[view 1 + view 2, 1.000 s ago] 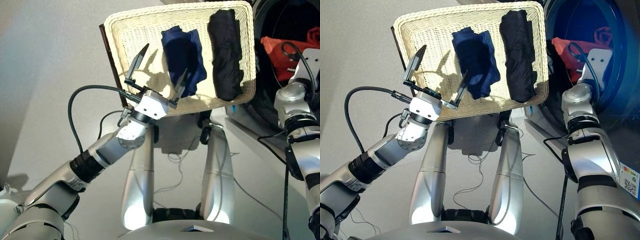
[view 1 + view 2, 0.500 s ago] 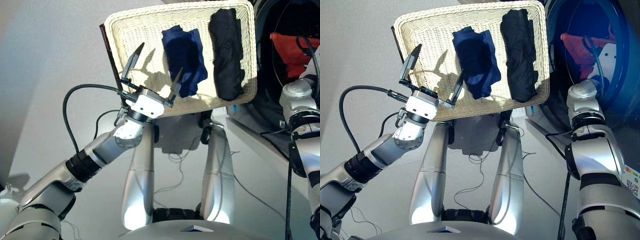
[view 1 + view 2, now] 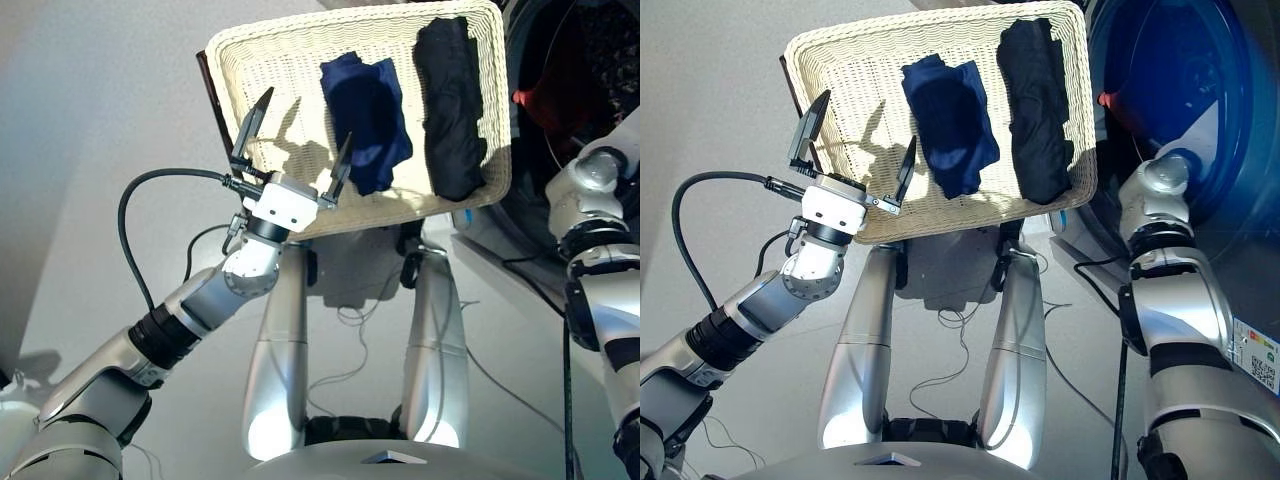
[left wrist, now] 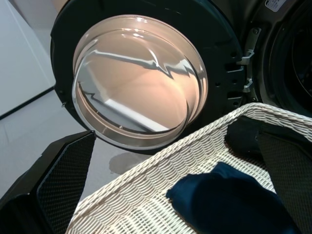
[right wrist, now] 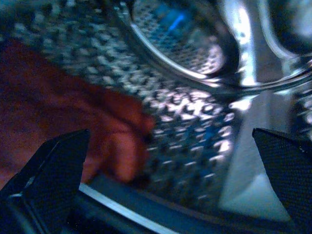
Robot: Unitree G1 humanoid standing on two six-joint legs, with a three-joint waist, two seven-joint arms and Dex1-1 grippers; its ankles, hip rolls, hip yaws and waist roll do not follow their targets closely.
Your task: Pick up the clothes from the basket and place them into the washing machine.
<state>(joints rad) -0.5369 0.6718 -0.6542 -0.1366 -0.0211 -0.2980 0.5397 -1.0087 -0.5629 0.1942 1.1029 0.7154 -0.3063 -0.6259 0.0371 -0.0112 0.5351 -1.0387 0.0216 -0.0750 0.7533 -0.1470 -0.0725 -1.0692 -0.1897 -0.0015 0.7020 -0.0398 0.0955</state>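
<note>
Washing machine (image 3: 1240,200) at the right side of the head views, dark grey front-loader, porthole open; its round glass-bowl door (image 4: 139,80) with black rim is swung open and fills the left wrist view beyond the basket rim. Cream-white wicker basket (image 3: 270,60) sits raised in front of the robot, just left of the machine opening, its right edge close to the porthole. Two garments lie in it: black garment (image 3: 450,100) folded long along the basket's right edge, navy blue garment (image 3: 365,115) just beside it toward the middle, the two apart by a narrow strip of bare wicker; left half of the basket is bare weave. Orange-red garment (image 5: 58,122) is inside the drum, lying on the perforated metal drum wall, also seen as a red patch through the porthole in the head view. Left gripper (image 3: 292,150) hovers over the basket's near-left corner, fingers spread wide, holding nothing; one finger rises over the bare wicker, the other stands just beside the near edge of the navy garment, contact cannot be told. Right arm reaches into the porthole; right gripper (image 5: 161,195) is inside the drum, fingers wide apart and empty, the orange-red cloth lying just past the fingertip (image 5: 58,156) on one side, not gripped.
</note>
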